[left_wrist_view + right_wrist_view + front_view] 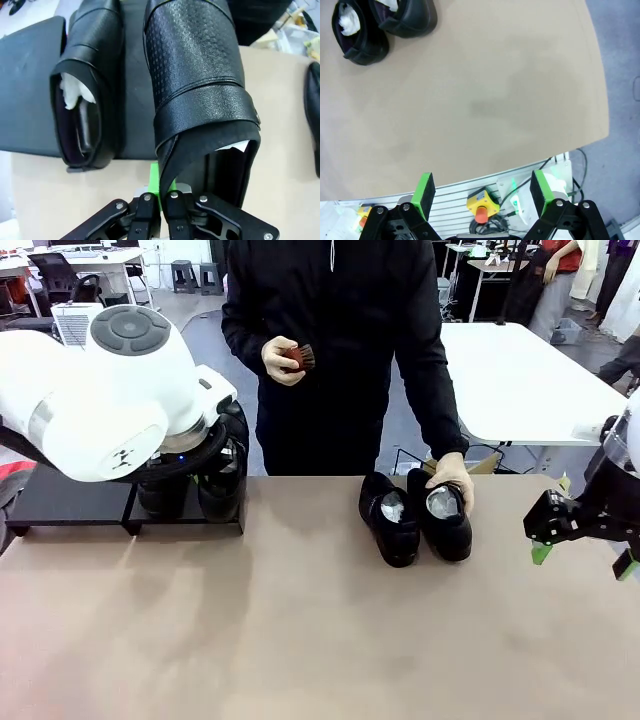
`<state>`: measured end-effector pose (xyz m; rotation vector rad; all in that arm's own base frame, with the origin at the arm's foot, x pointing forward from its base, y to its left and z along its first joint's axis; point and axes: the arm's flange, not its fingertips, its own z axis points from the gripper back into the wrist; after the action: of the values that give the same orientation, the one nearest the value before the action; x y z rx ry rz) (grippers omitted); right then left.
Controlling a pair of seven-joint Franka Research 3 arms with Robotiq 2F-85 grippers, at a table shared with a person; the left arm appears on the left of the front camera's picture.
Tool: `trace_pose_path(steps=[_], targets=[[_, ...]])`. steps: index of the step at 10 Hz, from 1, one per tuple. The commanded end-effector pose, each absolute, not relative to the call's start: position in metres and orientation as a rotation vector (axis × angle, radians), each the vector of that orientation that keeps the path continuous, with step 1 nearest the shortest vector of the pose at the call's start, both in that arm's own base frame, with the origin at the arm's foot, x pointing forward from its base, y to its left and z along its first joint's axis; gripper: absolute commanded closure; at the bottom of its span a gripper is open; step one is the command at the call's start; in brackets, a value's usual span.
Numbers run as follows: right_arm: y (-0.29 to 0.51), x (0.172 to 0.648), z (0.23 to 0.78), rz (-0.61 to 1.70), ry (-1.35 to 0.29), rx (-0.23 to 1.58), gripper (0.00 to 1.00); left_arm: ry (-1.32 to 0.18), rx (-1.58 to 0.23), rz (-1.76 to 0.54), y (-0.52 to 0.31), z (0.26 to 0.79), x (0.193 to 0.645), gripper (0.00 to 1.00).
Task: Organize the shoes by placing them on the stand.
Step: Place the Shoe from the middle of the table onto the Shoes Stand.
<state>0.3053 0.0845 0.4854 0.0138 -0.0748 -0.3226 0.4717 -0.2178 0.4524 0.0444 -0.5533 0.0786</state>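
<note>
Table (300, 640): tan, carries everything.
Stand (70, 502): black and flat, far left on the table.
Held shoe (195, 75): over the stand's right part, toe far, heel near; cannot tell if it rests down.
Second shoe (92, 75): on the stand, just left of it.
Pair (390, 515): mid table, toes far, left of the right gripper, which is nearer.
Left gripper (162, 197): clenched on the held shoe's heel rim.
Right gripper (484, 192): released, empty, right side.
Hand (452, 480): on the pair's right shoe, in the way.
Brush (298, 358): in the person's other hand.

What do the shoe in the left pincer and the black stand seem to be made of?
Shoe: likely leather, black with a soft shine; grained strap, dotted perforated panel. Stand: matte black, smooth, flat; maybe plastic or painted board, hard to tell.
</note>
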Motion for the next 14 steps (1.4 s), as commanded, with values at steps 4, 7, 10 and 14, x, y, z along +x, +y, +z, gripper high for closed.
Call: trace_pose_path(steps=[4, 7, 10, 14], targets=[[0.086, 0.309, 0.485, -0.341, -0.085, 0.028, 0.00, -0.581, 0.055, 0.190, -0.220, 0.439, 0.503, 1.00], [0.086, 0.309, 0.485, -0.341, -0.085, 0.028, 0.00, -0.583, 0.085, 0.195, -0.223, 0.429, 0.513, 1.00], [0.086, 0.309, 0.485, -0.341, -0.085, 0.028, 0.00, -0.586, 0.123, 0.184, -0.224, 0.424, 0.520, 1.00], [0.086, 0.309, 0.485, -0.341, -0.085, 0.028, 0.00, -0.584, 0.163, 0.194, -0.223, 0.418, 0.526, 0.96]])
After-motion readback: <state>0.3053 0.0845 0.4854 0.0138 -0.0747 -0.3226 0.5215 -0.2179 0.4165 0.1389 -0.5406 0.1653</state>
